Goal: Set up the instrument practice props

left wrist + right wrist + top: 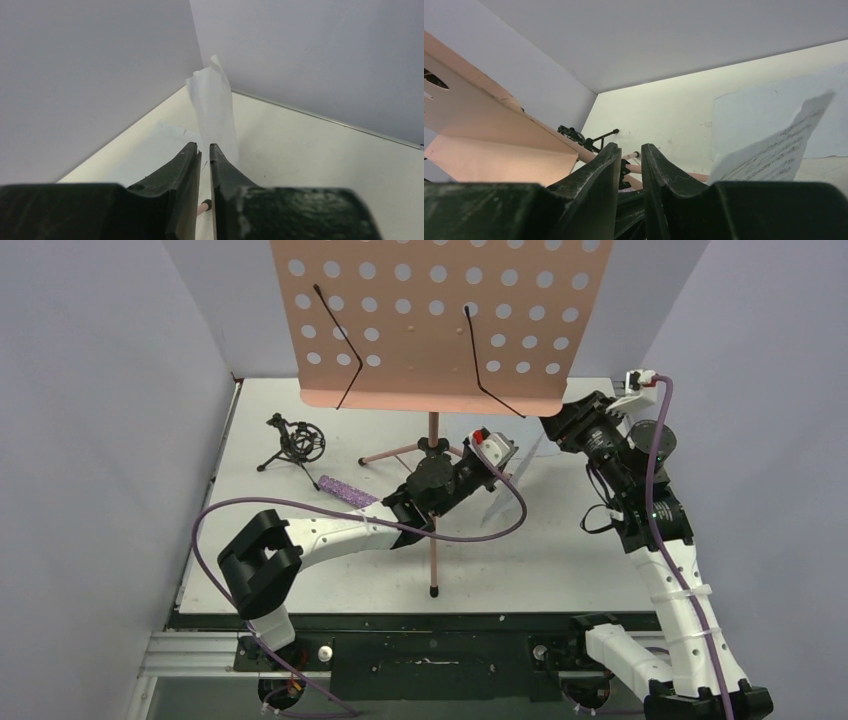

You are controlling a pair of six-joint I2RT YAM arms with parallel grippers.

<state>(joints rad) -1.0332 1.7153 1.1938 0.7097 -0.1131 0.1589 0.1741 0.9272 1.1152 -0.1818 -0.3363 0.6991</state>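
My left jaws are pinching the flimsy, curling sheet-music page (212, 102) by its lower edge; my right jaws are hanging slightly parted, empty.

The counter (560, 560) is carrying the pink music stand (433, 540) standing mid-surface, the black mic holder (297, 443) standing near its far left corner, the purple microphone (345, 491) lying between them, and one white sheet (764, 115) lying flat near its far edge.
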